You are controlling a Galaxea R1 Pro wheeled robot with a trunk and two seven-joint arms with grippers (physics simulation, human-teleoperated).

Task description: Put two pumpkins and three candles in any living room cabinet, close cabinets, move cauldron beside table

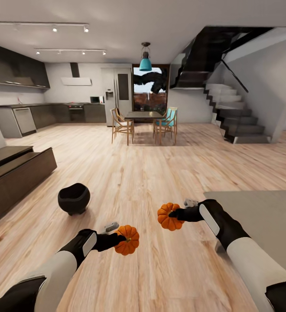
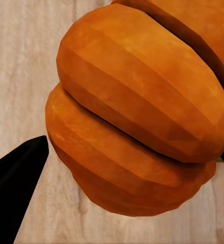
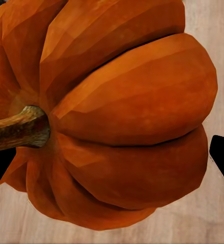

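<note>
Head view: left gripper point(image 1: 120, 239) clenched on one pumpkin point(image 1: 128, 240), right gripper point(image 1: 174, 214) clenched on a second pumpkin point(image 1: 168, 216), both held above the wooden floor point(image 1: 160, 173). Cauldron point(image 1: 73, 198) stands on the floor ahead of the left arm; cabinet point(image 1: 13, 173) at far left; table point(image 1: 264, 216) beside the right arm. Right wrist view: ribbed pumpkin with brown stem point(image 3: 18, 128).

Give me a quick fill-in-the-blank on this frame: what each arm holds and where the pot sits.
1. Each arm's jaws are shut on an orange ____.
2. The black cauldron stands on the wooden ____.
3. The cauldron is nearer the ____ gripper than the other gripper.
4. The grey table shows on the robot's ____ side.

Missing words: pumpkin; floor; left; right
</note>
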